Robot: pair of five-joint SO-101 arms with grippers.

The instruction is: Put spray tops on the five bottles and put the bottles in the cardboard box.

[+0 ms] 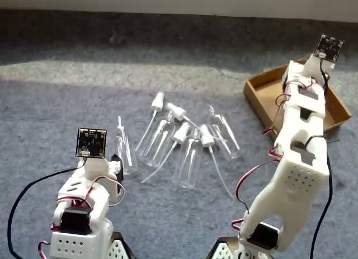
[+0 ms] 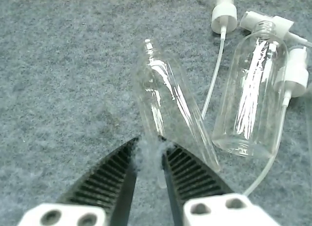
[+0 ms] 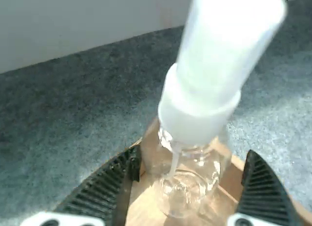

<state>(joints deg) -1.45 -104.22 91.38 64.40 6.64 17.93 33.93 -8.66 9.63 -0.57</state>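
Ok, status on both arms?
Right gripper jaws open around capped bottle in cardboard box. Left gripper jaws slightly apart by uncapped bottle on carpet. Loose spray tops nearby.

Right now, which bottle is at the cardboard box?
The capped bottle between the right gripper's open jaws, over the cardboard box; the other four bottles lie on the carpet.

**Nothing legible on the table**

No word, number or sign could be read on the bottles or the cardboard box. The dark circuit board on the left arm perhaps carried tiny markings, too small to make out.
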